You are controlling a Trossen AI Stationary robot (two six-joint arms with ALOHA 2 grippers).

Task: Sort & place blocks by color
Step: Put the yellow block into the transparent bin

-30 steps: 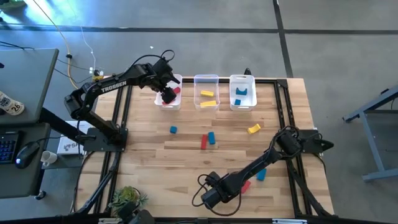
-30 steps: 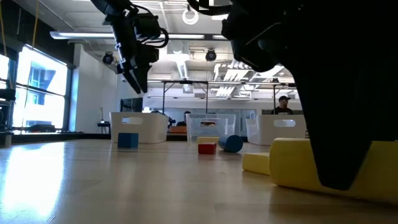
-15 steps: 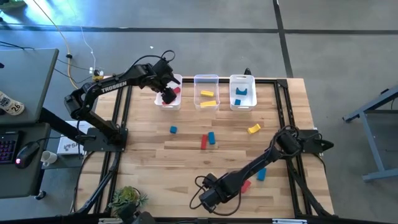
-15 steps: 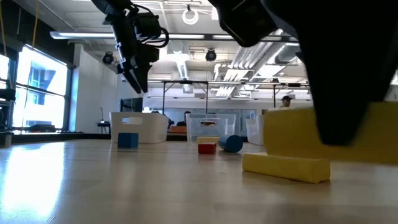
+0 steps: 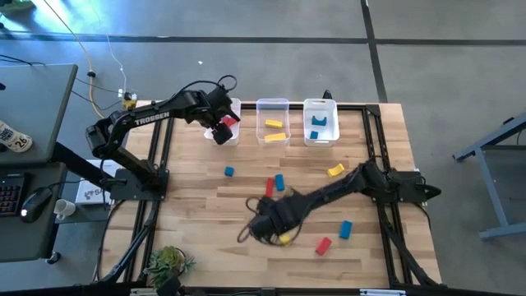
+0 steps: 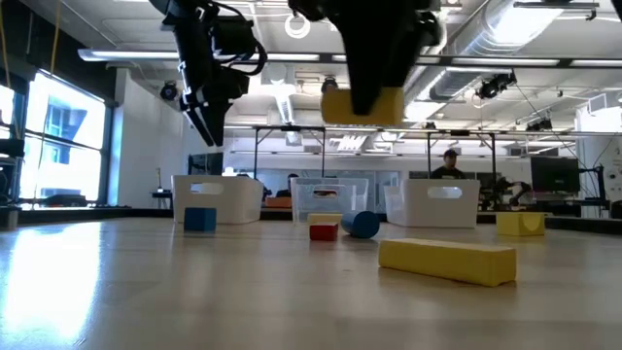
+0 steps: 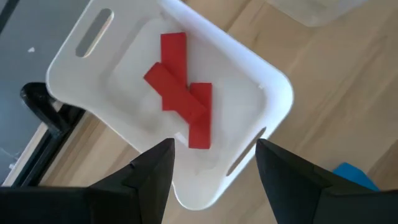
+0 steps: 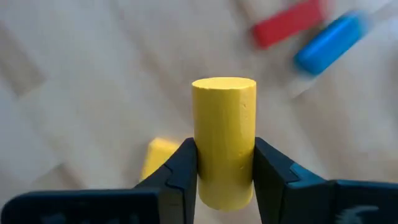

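We carry a yellow cylindrical block (image 8: 224,140) clamped in our right gripper (image 8: 224,163), lifted above the wooden surface (image 5: 197,210).
Next: the middle clear plastic bin (image 5: 273,105); left gripper (image 7: 211,165) spread over the red-block bin (image 7: 273,93).

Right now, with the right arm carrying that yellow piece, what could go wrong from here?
The right gripper pinches the middle of the yellow cylinder, which sticks out on both sides of the fingers; a quick swing might tip or drop it. The left gripper hangs open over the red bin, right beside the yellow bin, so the arms may crowd each other there.
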